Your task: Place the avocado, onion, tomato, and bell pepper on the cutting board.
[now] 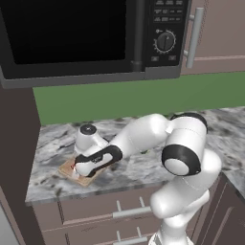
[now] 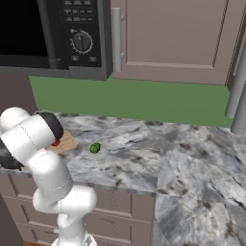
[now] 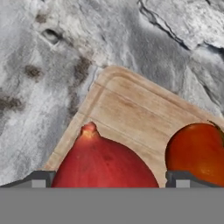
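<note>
A grey marble counter (image 2: pixel 192 158) meets a green wall (image 2: pixel 144 98) beneath brown cabinets (image 2: pixel 168 33) and a microwave (image 1: pixel 91 36).

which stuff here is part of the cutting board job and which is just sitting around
Part of the job:
cutting board
red pointed vegetable on the board
round red-orange one on the board
avocado, on the counter
gripper

Just there:
microwave
cabinet handle

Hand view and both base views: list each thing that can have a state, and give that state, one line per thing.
Onion: resting on the board, between the open end effector's fingertips, not gripped.
Tomato: resting on the board, beside the onion.
Avocado: on the counter, off the board.
Cutting board: flat on the counter, holding two of the vegetables.
End effector: open, low over the board.
Microwave: door shut.
Cabinet door: shut.
</note>
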You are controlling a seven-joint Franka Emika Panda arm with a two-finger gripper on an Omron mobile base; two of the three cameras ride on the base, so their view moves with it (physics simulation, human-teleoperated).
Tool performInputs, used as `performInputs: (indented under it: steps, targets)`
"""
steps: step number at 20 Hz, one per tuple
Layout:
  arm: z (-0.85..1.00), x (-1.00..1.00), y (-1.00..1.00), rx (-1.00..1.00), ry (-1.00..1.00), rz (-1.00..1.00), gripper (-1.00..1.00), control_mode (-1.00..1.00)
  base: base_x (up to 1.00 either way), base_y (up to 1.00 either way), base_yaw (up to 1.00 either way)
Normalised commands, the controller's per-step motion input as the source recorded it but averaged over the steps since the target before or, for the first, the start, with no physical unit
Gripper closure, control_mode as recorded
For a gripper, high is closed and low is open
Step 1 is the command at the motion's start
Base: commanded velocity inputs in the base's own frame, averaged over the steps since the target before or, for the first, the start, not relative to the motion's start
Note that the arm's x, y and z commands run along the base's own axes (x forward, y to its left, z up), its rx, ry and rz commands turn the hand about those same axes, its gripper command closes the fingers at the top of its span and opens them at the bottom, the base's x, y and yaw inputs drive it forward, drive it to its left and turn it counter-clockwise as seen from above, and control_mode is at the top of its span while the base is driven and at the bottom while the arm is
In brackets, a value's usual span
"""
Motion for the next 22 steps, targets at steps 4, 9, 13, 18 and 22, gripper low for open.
performInputs:
  steps: [4,9,13,18,22]
  targets:
    - [0.01,-0.14,-0.16,0.01,-0.14,0.04,-1.00,-1.00,0.00,0.00,0.00]
    - [0.08,-0.01,-0.12,0.02,-0.13,0.05,-1.00,-1.00,0.00,0.00,0.00]
    - [0.04,0.00,-0.14,0.03,-0.08,0.04,-1.00,-1.00,0.00,0.00,0.00]
    - [0.02,0.00,-0.15,0.04,-0.03,0.03,-1.00,-1.00,0.00,0.00,0.00]
    - [0.14,0.00,-0.16,0.03,-0.04,0.01,-1.00,-1.00,0.00,0.00,0.00]
